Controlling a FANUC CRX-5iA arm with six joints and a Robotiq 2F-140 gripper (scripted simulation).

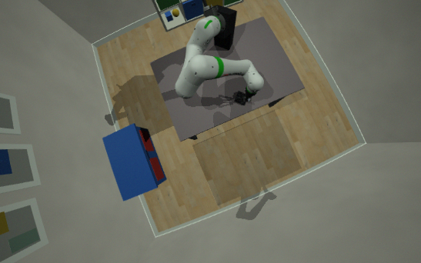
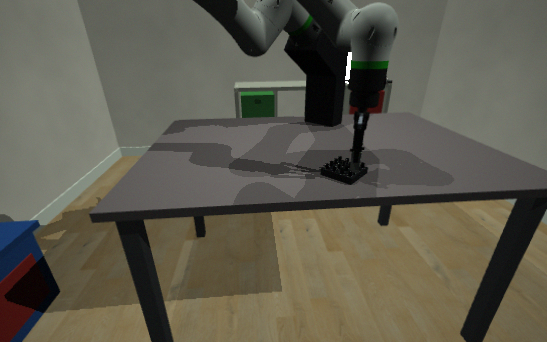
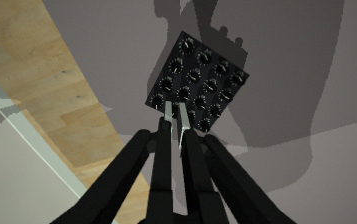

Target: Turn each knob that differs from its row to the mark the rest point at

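The black knob box (image 3: 198, 84) stands on the grey table, with sixteen small black knobs in four rows. It also shows in the exterior and top views (image 2: 344, 171) (image 1: 241, 98). The names and white lines are too small to read. My gripper (image 3: 174, 110) (image 2: 356, 161) comes straight down onto the box. Its two fingers stand close together on either side of a knob in the row at the box's edge nearest the wrist camera, second from the left corner in that view. That knob is hidden between the fingertips. The gripper is shut on it.
The box sits near the table's front edge, right of the middle (image 2: 349, 200). The arm's black pedestal (image 2: 325, 95) stands at the table's back. A blue cabinet (image 1: 131, 161) stands on the floor to the left. A shelf with coloured bins (image 2: 258, 102) lines the back wall.
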